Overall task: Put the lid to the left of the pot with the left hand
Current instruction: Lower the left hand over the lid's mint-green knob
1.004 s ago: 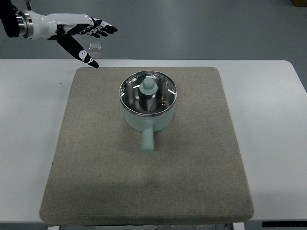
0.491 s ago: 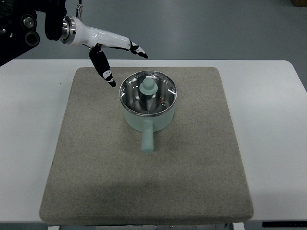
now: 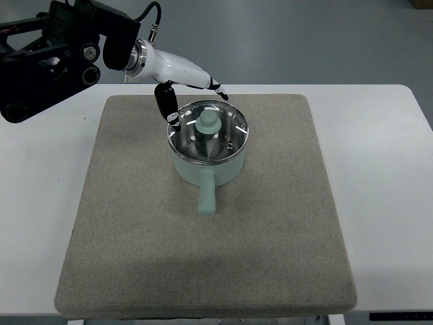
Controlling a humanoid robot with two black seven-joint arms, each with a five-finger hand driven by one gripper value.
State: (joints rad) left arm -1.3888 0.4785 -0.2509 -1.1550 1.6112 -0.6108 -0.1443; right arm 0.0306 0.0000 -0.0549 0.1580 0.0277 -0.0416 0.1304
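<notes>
A mint-green pot [image 3: 208, 169] with a short handle pointing toward me stands in the middle of the grey mat [image 3: 135, 237]. A glass lid with a mint knob [image 3: 208, 123] sits on the pot. My left hand [image 3: 193, 91] reaches in from the upper left and hovers over the pot's far-left rim. Its fingers are spread and hold nothing; the thumb [image 3: 166, 105] hangs down beside the rim and the fingertips [image 3: 218, 89] point past the far edge. The right hand is out of view.
The mat lies on a white table [image 3: 385, 169]. The black arm housing [image 3: 61, 54] of my left arm fills the upper left corner. Grey floor lies beyond the table's far edge.
My left arm has swung in from the upper left toward the right, bringing the open hand from beyond the mat's corner to just above the pot's far-left rim.
</notes>
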